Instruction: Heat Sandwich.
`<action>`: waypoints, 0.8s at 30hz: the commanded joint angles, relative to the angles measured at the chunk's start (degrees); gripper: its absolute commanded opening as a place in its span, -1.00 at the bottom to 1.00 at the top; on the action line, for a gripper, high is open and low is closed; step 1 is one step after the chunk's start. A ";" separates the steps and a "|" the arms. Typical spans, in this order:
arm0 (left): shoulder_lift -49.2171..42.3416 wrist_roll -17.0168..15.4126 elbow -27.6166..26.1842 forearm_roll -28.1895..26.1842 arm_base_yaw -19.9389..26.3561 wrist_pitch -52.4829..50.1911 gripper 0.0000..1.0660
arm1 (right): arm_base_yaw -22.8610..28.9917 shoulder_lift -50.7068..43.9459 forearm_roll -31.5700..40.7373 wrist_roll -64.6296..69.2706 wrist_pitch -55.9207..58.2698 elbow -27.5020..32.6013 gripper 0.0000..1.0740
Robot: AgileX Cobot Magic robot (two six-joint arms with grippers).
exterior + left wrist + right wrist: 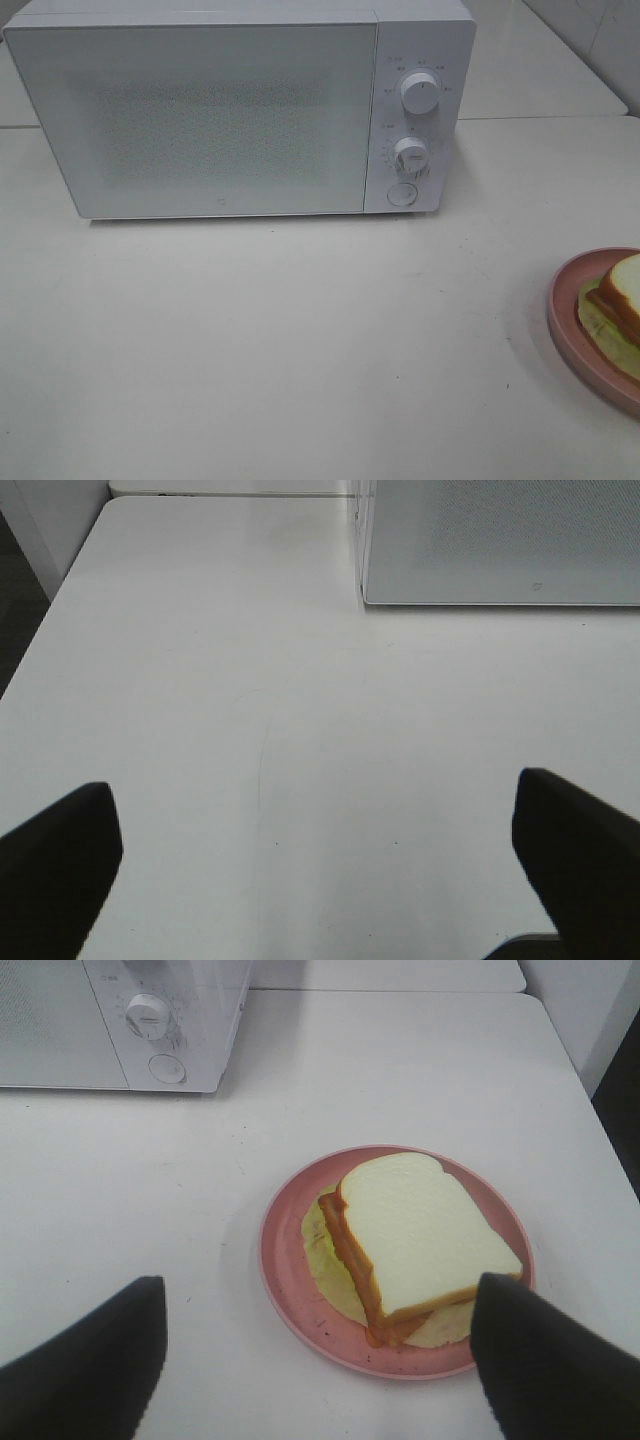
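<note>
Peering from the high camera, I get only a slice of the sandwich [622,297]: it and its pink plate [573,325] are cut off by the right edge, and neither of my arms shows there at all. My right wrist view gives it whole, lying on the plate, top slice skewed off the lettuce and filling beneath. My right jaws [320,1355] hang released above the desk [280,350], one finger [545,1360] covering the plate's near rim, nothing grasped. My left jaws [320,870] are spread wide over bare desk, holding nothing. The microwave [240,110] stands shut at the back, its door too frosted to see through, its knobs [420,92] toward the plate's side. Broad open desk lies between microwave and plate.
</note>
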 commanded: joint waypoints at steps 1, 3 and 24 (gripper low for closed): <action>-1.49 -0.23 0.00 -0.17 -0.46 -0.29 0.87 | -0.34 -1.55 0.06 -0.17 -0.80 0.00 0.41; -1.49 -0.34 0.00 -0.57 -0.46 -0.29 0.87 | -0.34 -1.55 0.06 -0.17 -0.80 0.00 0.41; -1.49 -0.34 0.00 -1.15 1.78 -0.29 0.87 | -0.34 -1.55 0.06 -0.17 -0.80 0.00 0.41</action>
